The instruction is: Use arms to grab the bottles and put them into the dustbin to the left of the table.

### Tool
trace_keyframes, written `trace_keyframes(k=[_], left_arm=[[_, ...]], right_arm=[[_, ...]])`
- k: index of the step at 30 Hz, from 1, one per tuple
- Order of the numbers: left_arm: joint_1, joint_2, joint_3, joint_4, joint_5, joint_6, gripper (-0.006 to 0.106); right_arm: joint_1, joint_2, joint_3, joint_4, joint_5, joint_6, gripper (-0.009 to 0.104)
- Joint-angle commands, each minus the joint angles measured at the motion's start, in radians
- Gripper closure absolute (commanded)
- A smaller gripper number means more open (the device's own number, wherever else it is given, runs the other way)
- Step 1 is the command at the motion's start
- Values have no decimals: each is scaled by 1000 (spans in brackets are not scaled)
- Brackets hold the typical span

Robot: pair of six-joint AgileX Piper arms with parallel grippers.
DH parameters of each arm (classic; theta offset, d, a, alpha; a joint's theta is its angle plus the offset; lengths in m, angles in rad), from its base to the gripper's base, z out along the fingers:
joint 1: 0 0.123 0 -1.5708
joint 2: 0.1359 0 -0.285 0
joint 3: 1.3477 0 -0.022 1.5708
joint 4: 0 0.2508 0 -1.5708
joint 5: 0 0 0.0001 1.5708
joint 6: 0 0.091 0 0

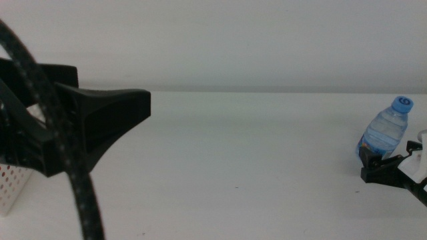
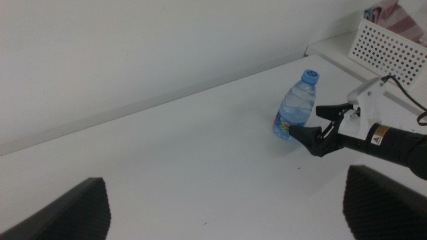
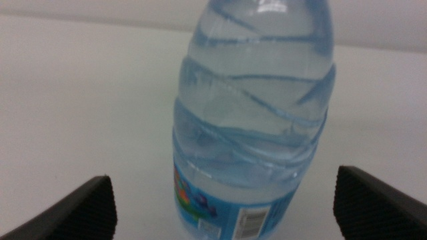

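Observation:
A small clear water bottle (image 1: 385, 130) with a blue cap stands upright at the right side of the white table (image 1: 253, 167). My right gripper (image 1: 381, 163) is low at its base. In the right wrist view the bottle (image 3: 253, 133) fills the space just ahead of the right gripper (image 3: 221, 175), which is open with its jaws spread wide and not touching it. My left gripper (image 2: 225, 177) is open and holds nothing, well away from the bottle (image 2: 295, 107). The dustbin (image 1: 12, 187) shows as a white perforated corner behind the left arm (image 1: 80, 120).
The left arm and its thick black cable (image 1: 73, 193) block much of the left side of the middle view. A second white perforated basket (image 2: 390, 43) with something pink in it sits beyond the right arm (image 2: 387, 137). A white wall runs along the table's far edge.

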Motion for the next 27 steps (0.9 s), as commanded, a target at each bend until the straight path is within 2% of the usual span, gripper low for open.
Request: trace_keyframes(k=[1, 12, 19, 27], left_arm=[[-5, -3, 5, -2, -14, -4, 7], [-5, -3, 5, -2, -12, -4, 7], [-5, -3, 5, -2, -12, -4, 7], [-5, -3, 5, -2, -12, -4, 7]], right_arm=[[2, 14, -8, 10, 8, -10, 9], [2, 24, -38, 22, 8, -36, 9], [2, 27, -99, 22, 63, -36, 9], [11, 125, -184, 7, 76, -41, 9]])
